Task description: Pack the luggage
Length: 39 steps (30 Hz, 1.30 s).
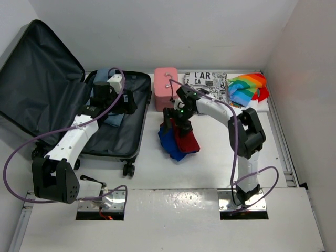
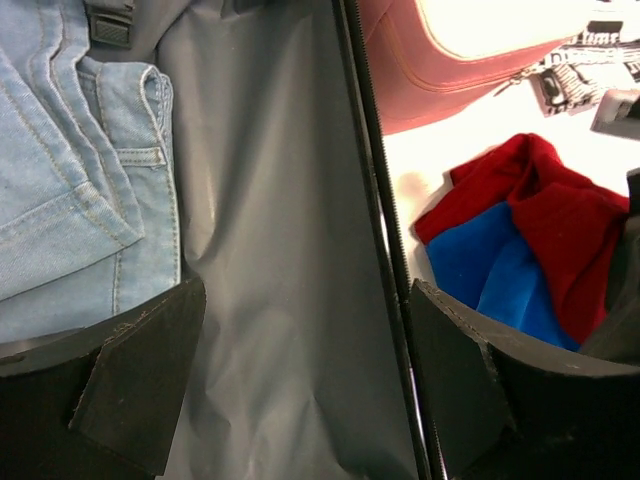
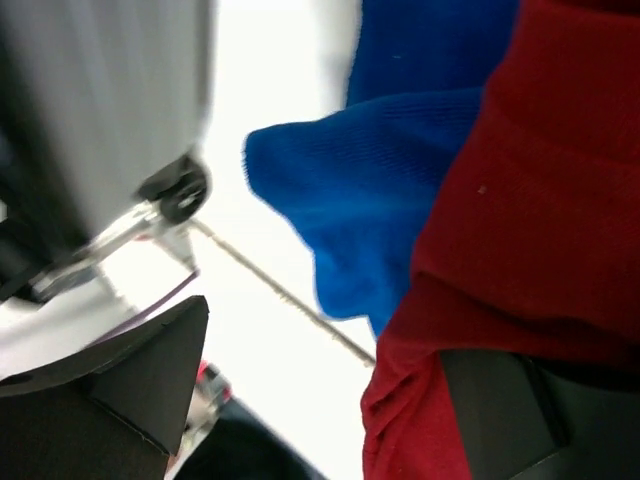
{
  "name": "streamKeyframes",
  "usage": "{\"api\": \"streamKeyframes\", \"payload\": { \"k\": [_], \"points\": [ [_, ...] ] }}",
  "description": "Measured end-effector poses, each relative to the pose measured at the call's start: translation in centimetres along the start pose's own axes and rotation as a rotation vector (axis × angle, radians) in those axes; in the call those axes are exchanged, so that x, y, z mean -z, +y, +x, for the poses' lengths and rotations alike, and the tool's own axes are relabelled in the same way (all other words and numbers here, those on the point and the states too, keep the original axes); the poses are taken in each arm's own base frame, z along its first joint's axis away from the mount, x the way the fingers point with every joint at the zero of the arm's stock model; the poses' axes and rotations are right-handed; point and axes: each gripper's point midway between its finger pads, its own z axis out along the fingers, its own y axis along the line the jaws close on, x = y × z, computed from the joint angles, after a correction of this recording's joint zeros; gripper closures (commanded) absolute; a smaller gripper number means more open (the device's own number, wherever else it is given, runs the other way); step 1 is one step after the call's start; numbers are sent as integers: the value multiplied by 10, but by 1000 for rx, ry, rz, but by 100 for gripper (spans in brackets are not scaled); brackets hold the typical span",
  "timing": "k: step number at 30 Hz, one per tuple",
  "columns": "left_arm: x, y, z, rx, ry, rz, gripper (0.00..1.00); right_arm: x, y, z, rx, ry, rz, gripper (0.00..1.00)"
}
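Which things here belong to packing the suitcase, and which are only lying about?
For the job: the open suitcase, the jeans inside it, the red and blue clothes on the table beside it.
Lying about, untouched: the pink case, the printed cloth, the rainbow cloth at the back.

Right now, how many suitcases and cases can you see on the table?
2. The big grey suitcase lies open on the left of the table. The small pink case stands just right of it, at the back. Another could hide behind the raised lid.
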Motion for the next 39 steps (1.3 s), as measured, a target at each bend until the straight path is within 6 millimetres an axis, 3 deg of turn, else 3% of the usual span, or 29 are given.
{"api": "streamKeyframes", "payload": {
  "k": [4,7,11,13,15,18,19,21,24,28,30,34,39],
  "points": [
    [0,-4,-3,-3,-11,25,11,32,-3,-15,6,-38,-118,9],
    [2,-8,-6,-7,-24,45,11,78,-10,-34,36,-148,-194,15],
    [3,-13,-10,-24,-38,68,11,140,-43,-46,22,-359,-245,31],
    [3,-17,-10,-44,-40,78,13,149,-69,-41,-47,-393,-264,35],
    [2,-24,-9,-66,-39,94,14,133,-84,-31,-122,-338,-307,44],
    [1,-38,-7,-96,-35,127,15,91,-81,-9,-214,-180,-376,49],
    [1,-42,-7,-101,-35,135,15,79,-81,-2,-237,-136,-381,48],
    [1,-47,-7,-108,-37,146,15,60,-85,14,-272,-90,-357,30],
    [1,-50,-9,-113,-41,149,15,63,-106,18,-321,-148,-296,27],
    [1,-51,-9,-116,-43,148,15,91,-150,-8,-378,-330,-226,23],
    [1,-51,-9,-116,-43,148,15,93,-165,-11,-397,-373,-220,17],
    [1,-51,-9,-116,-44,147,15,82,-171,-2,-405,-358,-204,0],
    [1,-50,-10,-116,-45,140,15,53,-163,0,-369,-264,-210,0]
  ]
}}
